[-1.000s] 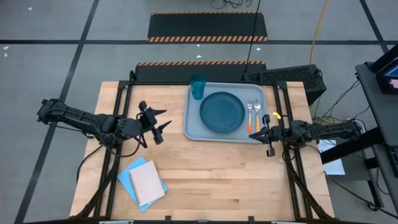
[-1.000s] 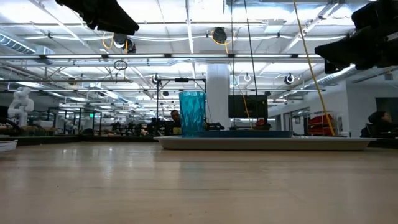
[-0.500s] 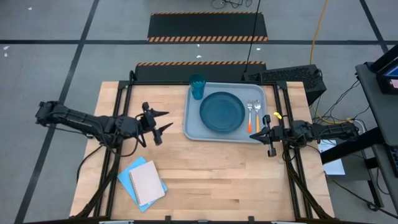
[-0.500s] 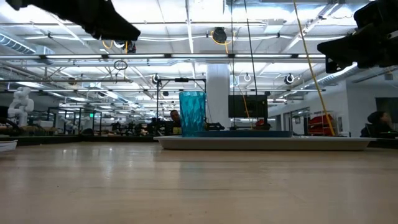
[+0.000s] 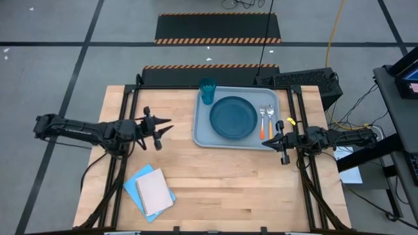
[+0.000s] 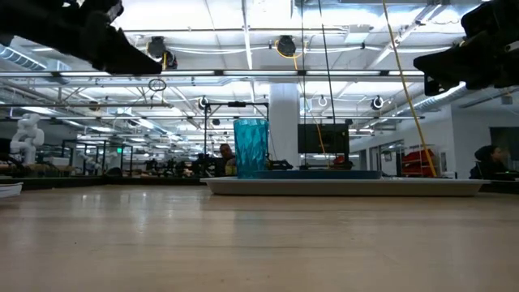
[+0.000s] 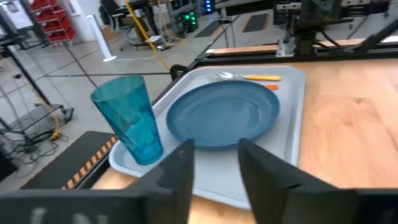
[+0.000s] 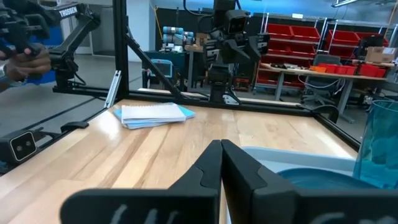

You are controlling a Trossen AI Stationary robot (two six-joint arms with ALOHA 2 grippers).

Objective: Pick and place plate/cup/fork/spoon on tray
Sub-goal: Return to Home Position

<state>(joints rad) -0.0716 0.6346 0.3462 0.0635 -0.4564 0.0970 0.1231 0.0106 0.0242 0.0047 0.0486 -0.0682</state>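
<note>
Task status. All four items lay on the tray (image 5: 200,134), which stood on the far right part of the table (image 5: 215,183); judged from this layout, the placing was complete and nothing remained to be picked.

Tray contents. The cup (image 5: 208,91) stood upright in the tray's far left corner, just beside the plate (image 5: 233,117) and not visibly touching it. The plate occupied the tray's middle, flat and empty. To its right lay the fork (image 5: 264,121) and the spoon (image 5: 270,120), side by side and parallel, metal heads toward the far edge, handles toward the near edge; the fork was the one nearer the plate. In the left wrist view, the cup (image 7: 127,127), plate (image 7: 222,113) and tray (image 7: 292,118) appeared in the same order, with the spoon (image 7: 249,77) beyond the plate.

Arms. The left hand (image 5: 159,128) hung above bare table to the left of the tray, well clear of it, fingers spread and holding nothing; its fingers (image 7: 177,180) showed a clear gap. The right hand (image 5: 279,140) hung at the tray's near right corner, above the rim, its fingers (image 8: 202,180) pressed together on nothing.

Other objects. Blue and white notebooks (image 5: 150,190) lay on the near left of the table, well apart from the tray.
</note>
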